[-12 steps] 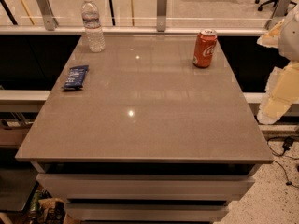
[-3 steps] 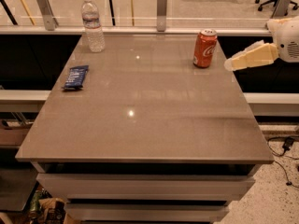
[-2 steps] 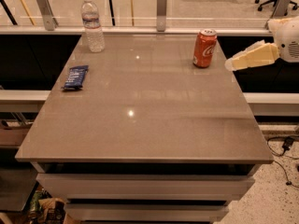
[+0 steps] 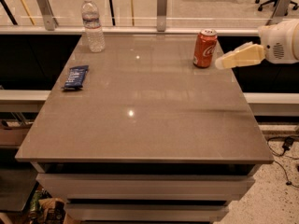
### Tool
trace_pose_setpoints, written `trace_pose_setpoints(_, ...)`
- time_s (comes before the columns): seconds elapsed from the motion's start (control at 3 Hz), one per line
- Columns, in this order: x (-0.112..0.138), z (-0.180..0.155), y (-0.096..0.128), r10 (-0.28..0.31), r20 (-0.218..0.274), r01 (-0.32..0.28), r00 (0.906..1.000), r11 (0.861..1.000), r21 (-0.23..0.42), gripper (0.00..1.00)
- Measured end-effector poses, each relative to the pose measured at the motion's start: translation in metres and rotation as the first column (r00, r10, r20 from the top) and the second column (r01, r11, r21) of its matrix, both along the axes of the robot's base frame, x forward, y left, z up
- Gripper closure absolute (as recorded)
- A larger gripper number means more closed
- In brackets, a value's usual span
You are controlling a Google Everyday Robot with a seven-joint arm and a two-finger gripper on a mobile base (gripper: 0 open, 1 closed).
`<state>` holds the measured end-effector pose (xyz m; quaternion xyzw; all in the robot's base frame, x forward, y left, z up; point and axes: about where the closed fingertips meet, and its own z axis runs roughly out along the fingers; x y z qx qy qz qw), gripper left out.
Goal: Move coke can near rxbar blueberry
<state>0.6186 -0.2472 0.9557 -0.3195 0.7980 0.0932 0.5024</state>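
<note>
The coke can (image 4: 205,48) is red-orange with a silver top and stands upright at the far right of the grey table (image 4: 140,120). The rxbar blueberry (image 4: 76,77), a flat dark blue wrapper, lies near the table's left edge, far from the can. My gripper (image 4: 223,62) is cream-coloured and reaches in from the right at can height. Its tip points left and sits just right of the can, a small gap apart. It holds nothing.
A clear plastic water bottle (image 4: 93,25) stands upright at the far left corner. A rail with metal posts (image 4: 161,3) runs behind the table. The table's right edge lies under my arm (image 4: 280,41).
My gripper has swung from the right side of the table to can height and has edged left toward the coke can. The can, bar and bottle have not moved.
</note>
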Motion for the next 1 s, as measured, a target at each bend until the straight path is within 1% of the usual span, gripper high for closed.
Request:
trace_pose_setpoints(0.33, 0.015, -0.014, 0.003, -0.004, -0.003, 0.004, 1.0, 0.999, 0.039, 0.0)
trace_pose_setpoints(0.67, 0.033, -0.027, 0.006, 0.008, 0.024, -0.01, 0.9997, 0.996, 0.084, 0.0)
trace_pose_setpoints(1.0, 0.05, -0.035, 0.007, 0.035, 0.074, -0.044, 0.9966, 0.992, 0.119, 0.0)
